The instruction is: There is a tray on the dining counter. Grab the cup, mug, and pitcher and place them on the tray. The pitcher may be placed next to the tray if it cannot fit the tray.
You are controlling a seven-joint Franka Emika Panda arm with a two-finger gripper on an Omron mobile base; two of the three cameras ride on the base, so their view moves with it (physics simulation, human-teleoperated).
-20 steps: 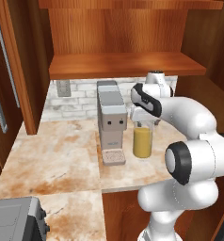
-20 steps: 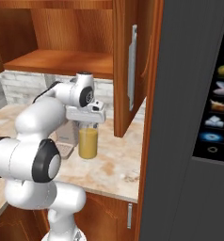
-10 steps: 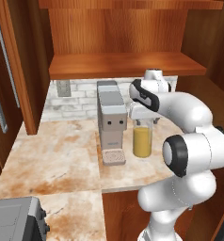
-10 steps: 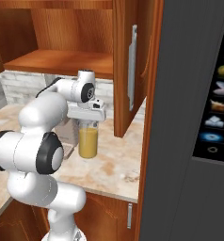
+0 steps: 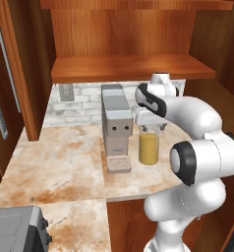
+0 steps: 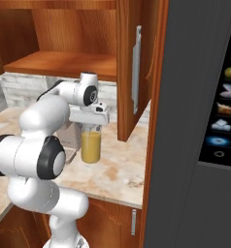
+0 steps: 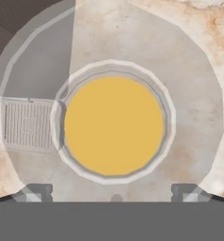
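Gripper (image 5: 149,129) hanging spread wide over pitcher (image 5: 149,147), apparently not gripping; pitcher standing just right of coffee machine (image 5: 116,127).

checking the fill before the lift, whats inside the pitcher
Orange liquid fills the lower part of the clear glass pitcher; the hand view shows its round surface from above. The open end effector covers the rim in both base views.

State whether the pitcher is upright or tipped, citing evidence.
Upright: the pitcher stands vertical on the counter; from above, its rim rings the juice evenly.
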